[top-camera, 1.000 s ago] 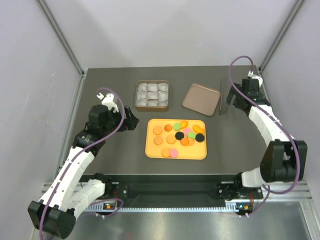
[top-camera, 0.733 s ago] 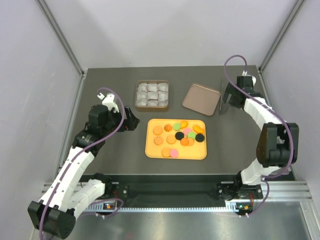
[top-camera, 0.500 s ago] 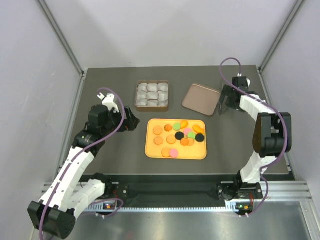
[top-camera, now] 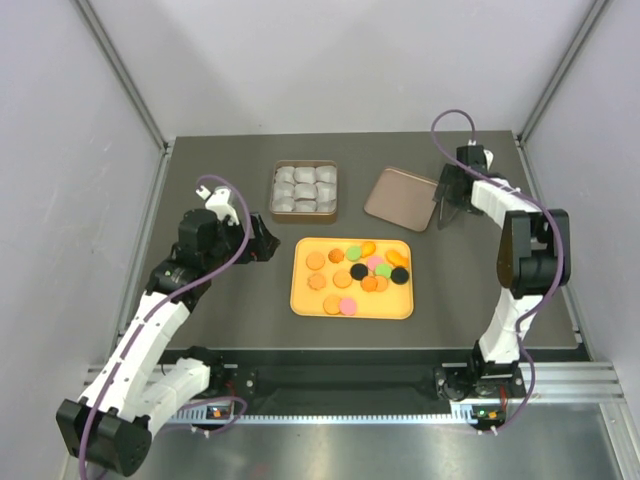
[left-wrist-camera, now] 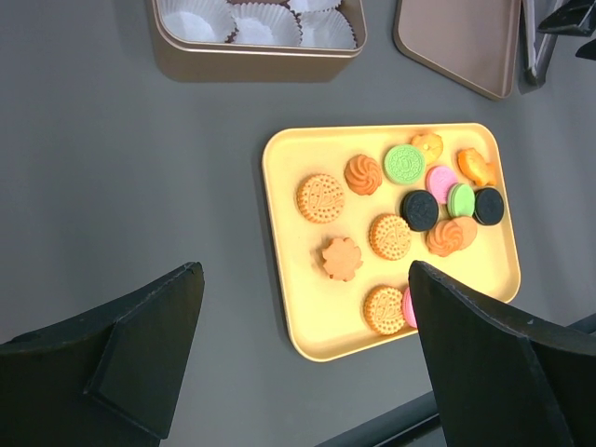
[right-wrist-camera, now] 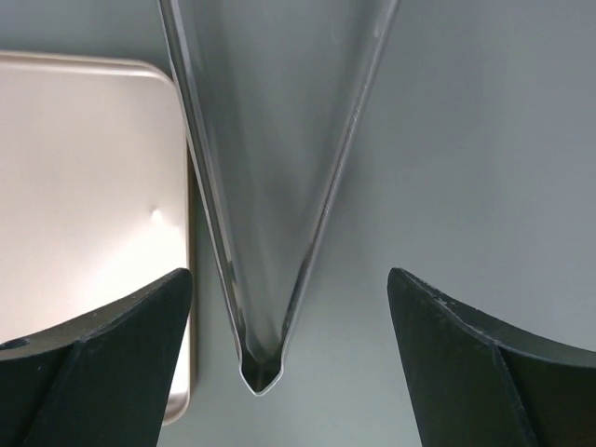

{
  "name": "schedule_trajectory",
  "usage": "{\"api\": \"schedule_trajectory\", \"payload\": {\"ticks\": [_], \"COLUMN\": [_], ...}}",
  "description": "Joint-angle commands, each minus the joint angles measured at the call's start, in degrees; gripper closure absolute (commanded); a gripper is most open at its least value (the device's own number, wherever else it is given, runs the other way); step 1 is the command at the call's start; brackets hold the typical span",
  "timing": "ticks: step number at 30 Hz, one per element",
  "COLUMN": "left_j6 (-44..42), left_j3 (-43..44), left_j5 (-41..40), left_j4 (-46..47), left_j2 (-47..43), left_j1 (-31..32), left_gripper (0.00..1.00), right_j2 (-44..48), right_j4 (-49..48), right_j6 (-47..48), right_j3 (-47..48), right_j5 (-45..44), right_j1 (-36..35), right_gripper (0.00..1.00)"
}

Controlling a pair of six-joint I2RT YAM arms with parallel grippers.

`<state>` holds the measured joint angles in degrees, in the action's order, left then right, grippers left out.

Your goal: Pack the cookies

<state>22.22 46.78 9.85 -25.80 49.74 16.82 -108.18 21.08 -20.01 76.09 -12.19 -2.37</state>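
Several cookies [top-camera: 358, 268], mostly orange with a few pink, green and black, lie on an orange tray [top-camera: 303, 300] in the middle of the table. They also show in the left wrist view [left-wrist-camera: 391, 236] on the tray [left-wrist-camera: 279, 168]. My left gripper [top-camera: 264, 243] is open and empty, left of the tray; in its wrist view the gripper [left-wrist-camera: 303, 270] hangs above the tray's near left corner. My right gripper [top-camera: 450, 198] is open at the back right, its fingers astride metal tongs [right-wrist-camera: 270, 233] without touching them.
A brown tin [top-camera: 305, 190] lined with white paper cups [left-wrist-camera: 270, 19] stands behind the tray. Its flat lid [top-camera: 402, 198] lies to the right, and it also shows in the right wrist view [right-wrist-camera: 84, 186] just left of the tongs [top-camera: 438, 212].
My right arm has folded and its gripper has moved down and slightly left, to the tongs. The left arm has not moved.
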Motion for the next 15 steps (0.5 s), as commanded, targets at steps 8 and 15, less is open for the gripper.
{"api": "schedule_trajectory", "payload": {"ticks": [8, 15], "left_j6": [-1.2, -1.2], "left_j3": [0.0, 0.0], "left_j5": [0.5, 0.6], "left_j4": [0.9, 0.8], "left_j2": [1.0, 1.2], "left_j1": [0.0, 0.0], "left_gripper": [0.04, 0.04], "right_j2": [-3.8, -5.0], "right_j4": [1.4, 1.9], "right_j6": [1.0, 1.2], "right_j3": [5.5, 5.4], "right_j5": [-2.7, -3.4], "right_j1": [-1.2, -1.2], "right_gripper": [0.21, 0.32]}}
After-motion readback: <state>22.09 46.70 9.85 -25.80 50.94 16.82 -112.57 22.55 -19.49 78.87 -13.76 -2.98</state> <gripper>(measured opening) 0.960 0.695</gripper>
